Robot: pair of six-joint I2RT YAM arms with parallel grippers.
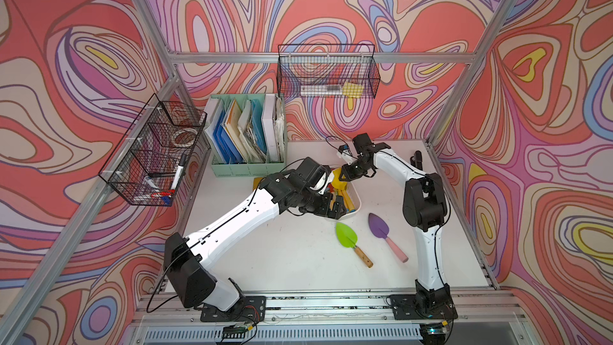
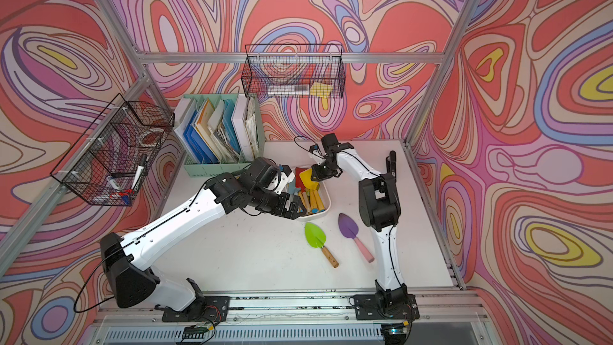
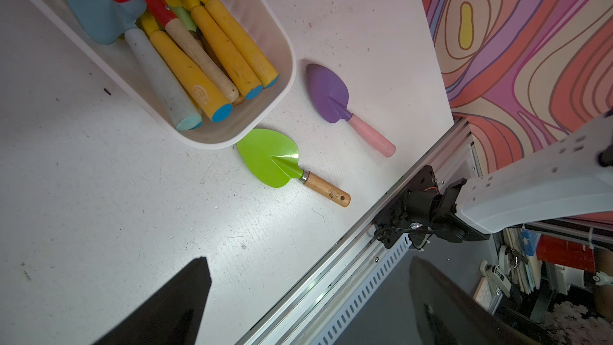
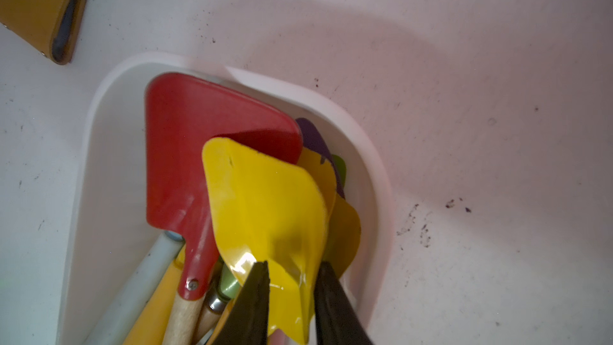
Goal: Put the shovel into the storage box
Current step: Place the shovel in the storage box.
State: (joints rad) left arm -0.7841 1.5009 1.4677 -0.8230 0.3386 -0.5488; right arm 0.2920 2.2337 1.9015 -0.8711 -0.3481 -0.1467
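The storage box [image 1: 356, 209] [image 2: 328, 206] [image 3: 288, 71] [image 4: 374, 174] is a white tub holding several toy shovels. Among them, on top, is a yellow shovel [image 1: 338, 179] [image 2: 308, 177] [image 4: 265, 200], its blade blurred. My right gripper [image 1: 347, 174] [image 2: 319, 174] [image 4: 292, 263] is over the tub's far end. Its fingers stand a little apart, one on each side of that yellow shovel's neck. My left gripper [image 1: 335, 209] [image 2: 293, 209] [image 3: 308, 260] hangs wide open and empty by the tub's near end. On the table in front of the tub lie a green shovel [image 1: 346, 235] [image 3: 268, 157] and a purple shovel [image 1: 379, 225] [image 3: 328, 92].
A mint-green file organizer [image 1: 247, 167] stands at the back left. Black wire baskets hang on the left wall [image 1: 152, 151] and the back wall [image 1: 326, 71]. A tan leather pouch [image 4: 39, 8] lies beside the tub. A metal rail [image 3: 348, 260] runs along the table's front edge.
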